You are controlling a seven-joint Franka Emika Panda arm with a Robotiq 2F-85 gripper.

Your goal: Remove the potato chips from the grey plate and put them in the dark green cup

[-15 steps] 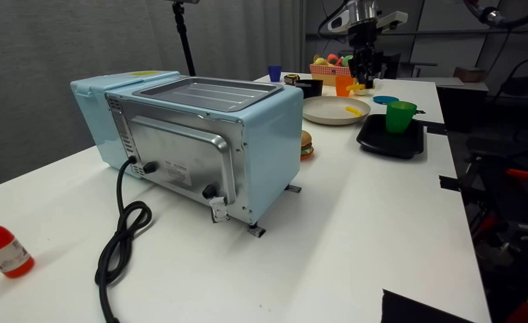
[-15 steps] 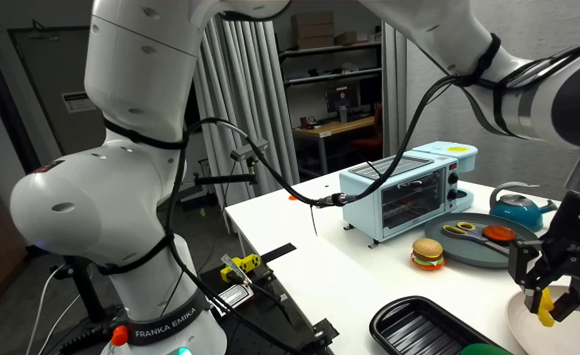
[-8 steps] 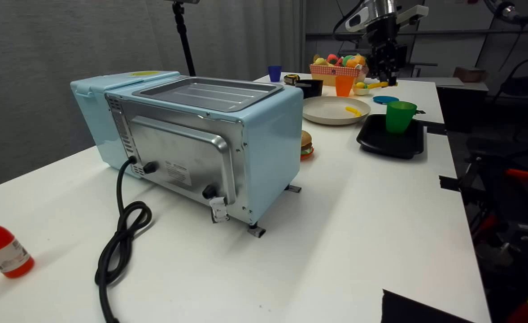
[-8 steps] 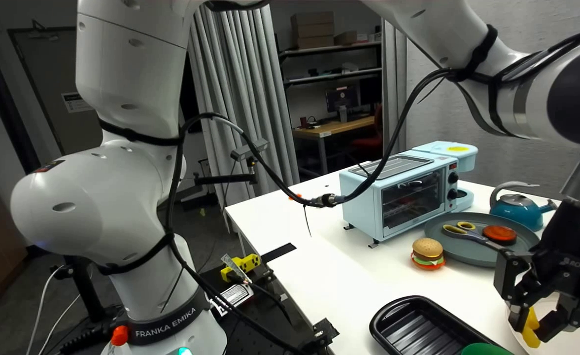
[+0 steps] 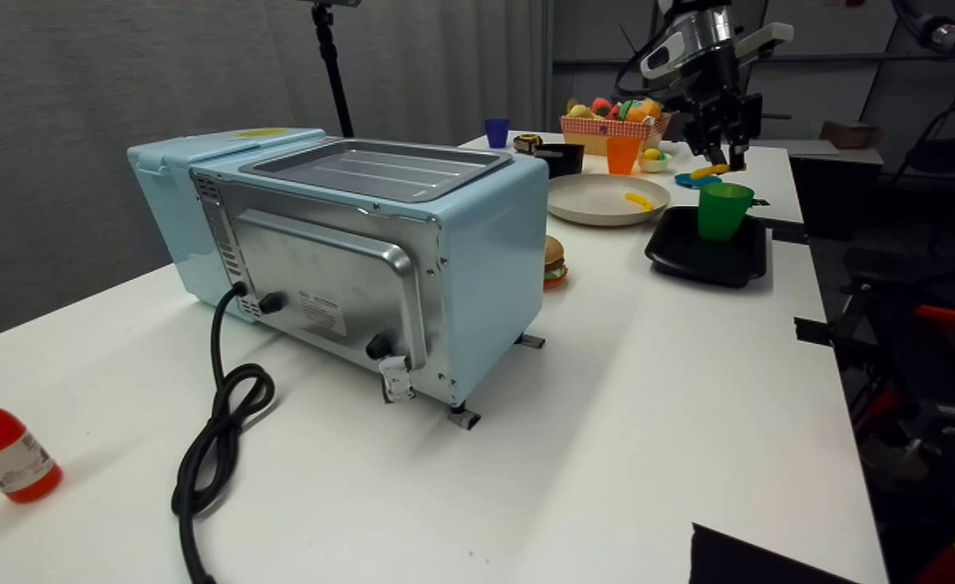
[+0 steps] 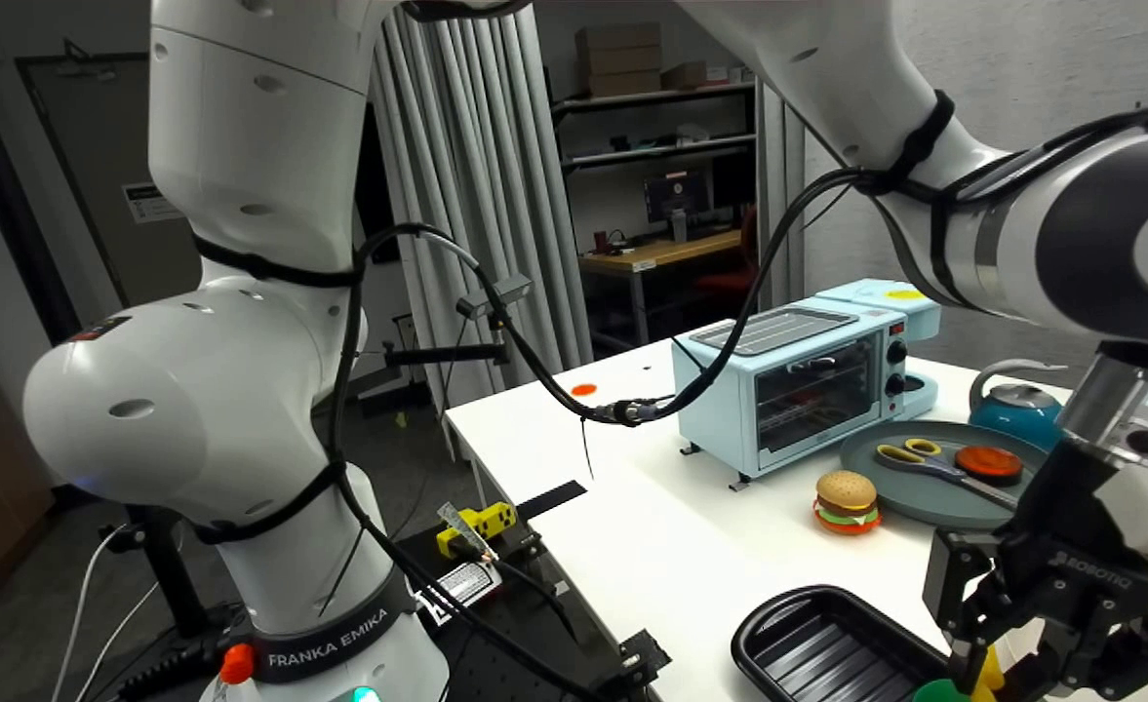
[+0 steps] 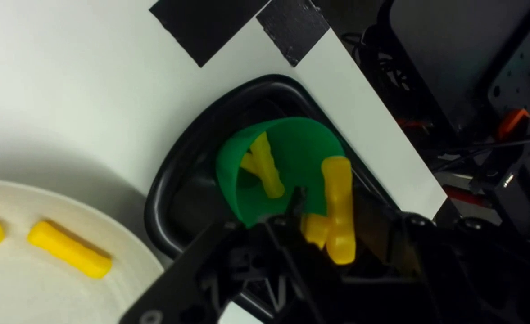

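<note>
Near the rim of the dark green plastic cup (image 7: 294,164): black two-finger gripper (image 6: 993,675), pinching what look like two yellow stick-shaped chips (image 7: 339,202), one crossing the other. Cup stands upright in the black ribbed tray (image 5: 692,258), with at least two yellow chip sticks (image 7: 267,168) in it already. Two more chip sticks (image 7: 69,249) lie on the round, shallow, pale grey plate (image 5: 595,201) just beside the tray; one is cut off in the wrist view, so there may be others.

Step in hand, as I read it: drop the pinched pair in the cup. Looking down, one chip's end overlaps the rim, but the grip isn't centred, and how high it hangs I can't judge from here. I'd shift over until both chips sit inside the rim, then lower until their undersides are just under it. The long one lies sideways, so it could bridge the mouth; turn the gripper if it looks like hanging up. Let go slowly: crossed pieces will probably fall separately. Keep clear of the cup wall, looks light enough to tip. Then straight up.
</note>
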